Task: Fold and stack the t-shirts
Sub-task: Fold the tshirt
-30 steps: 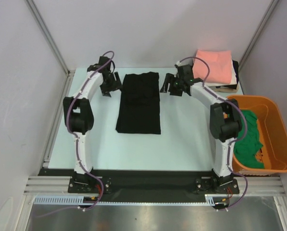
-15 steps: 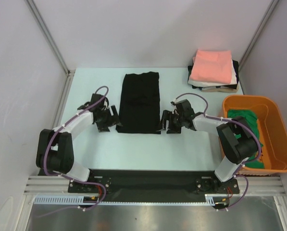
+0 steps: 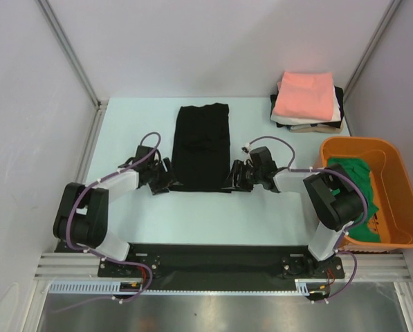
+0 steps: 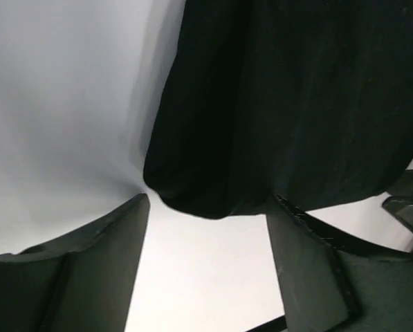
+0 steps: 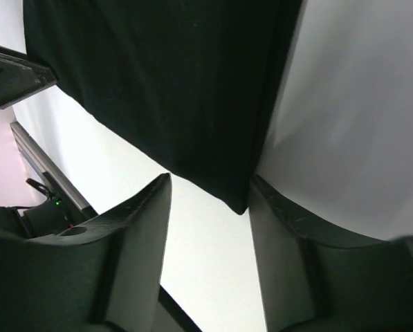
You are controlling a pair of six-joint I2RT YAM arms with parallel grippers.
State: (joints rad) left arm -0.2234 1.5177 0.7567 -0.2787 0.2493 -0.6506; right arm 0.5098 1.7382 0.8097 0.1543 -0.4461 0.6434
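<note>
Fingers advanced, straddling black t-shirt corners.

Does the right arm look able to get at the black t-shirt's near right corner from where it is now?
Probably yes: its open jaws flank that corner of the black t-shirt, with only the table beneath and nothing in the way.

Left arm and right arm crouch low, fingers parted.
</note>
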